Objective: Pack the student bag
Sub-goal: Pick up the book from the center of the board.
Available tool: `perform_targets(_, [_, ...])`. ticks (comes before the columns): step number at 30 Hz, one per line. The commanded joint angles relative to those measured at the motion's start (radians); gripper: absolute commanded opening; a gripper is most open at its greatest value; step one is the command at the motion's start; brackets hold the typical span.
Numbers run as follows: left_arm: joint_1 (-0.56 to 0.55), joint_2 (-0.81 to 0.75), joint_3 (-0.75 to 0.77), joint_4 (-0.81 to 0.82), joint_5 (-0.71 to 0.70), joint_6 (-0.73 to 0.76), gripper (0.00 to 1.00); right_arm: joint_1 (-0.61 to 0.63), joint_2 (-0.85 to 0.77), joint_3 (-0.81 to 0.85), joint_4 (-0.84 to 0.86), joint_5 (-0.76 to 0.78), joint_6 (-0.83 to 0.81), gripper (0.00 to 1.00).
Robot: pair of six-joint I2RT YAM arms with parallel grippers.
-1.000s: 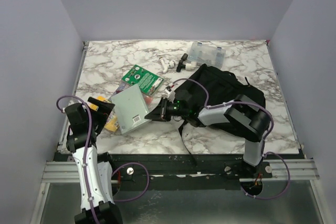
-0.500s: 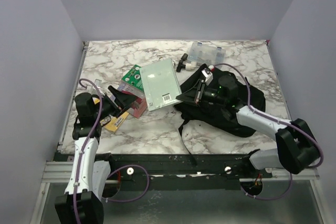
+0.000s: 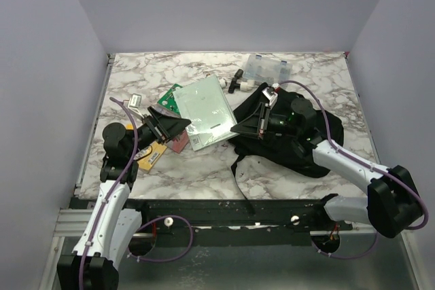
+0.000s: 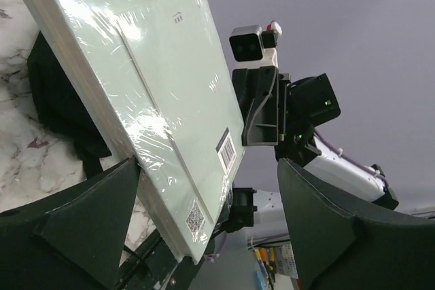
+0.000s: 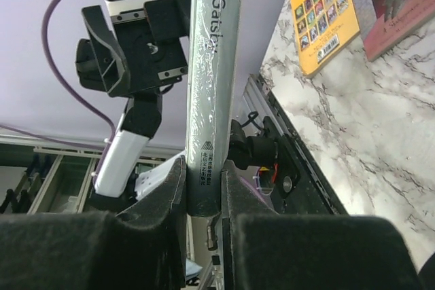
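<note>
The pale green shrink-wrapped book (image 3: 207,108) is held in the air, tilted, over the table's middle. My right gripper (image 3: 246,123) is shut on its right edge; in the right wrist view both pads clamp the book's spine (image 5: 212,66) at the gripper (image 5: 207,191). My left gripper (image 3: 178,125) is open at the book's lower left corner. In the left wrist view the book (image 4: 143,79) lies between the wide-apart fingers (image 4: 81,236), close to the left one. The black student bag (image 3: 289,157) lies under my right arm at the table's right; its opening is hidden.
A clear compartment box (image 3: 267,67) and small black-and-white parts (image 3: 238,85) lie at the back. A green card (image 3: 173,98), a maroon book (image 3: 178,142) and a yellow book (image 3: 151,157) lie under the held book at the left. A bag strap (image 3: 239,181) trails toward the front edge.
My right gripper lifted the green book off the table and carried it right, toward the bag. My left gripper rose and moved right to the book's lower left corner.
</note>
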Motion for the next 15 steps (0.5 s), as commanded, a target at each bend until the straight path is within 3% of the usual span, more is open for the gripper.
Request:
perform_targets(1, [-0.007,0.022,-0.006,0.097,-0.007,-0.094,0.82,-0.001,-0.042,0.052,0.23,-0.091,0.097,0.01])
perform_targets(4, [-0.007,0.018,-0.007,0.115,-0.003,-0.14,0.77,-0.001,-0.034,0.054,0.272,-0.101,0.132,0.01])
perform_targets(11, [-0.006,-0.09,-0.042,0.114,-0.098,-0.242,0.79,-0.001,-0.048,0.068,0.268,-0.095,0.13,0.01])
perform_targets(15, [-0.005,-0.192,-0.013,-0.035,-0.208,-0.225,0.85,-0.002,-0.061,0.082,0.213,-0.082,0.097,0.0])
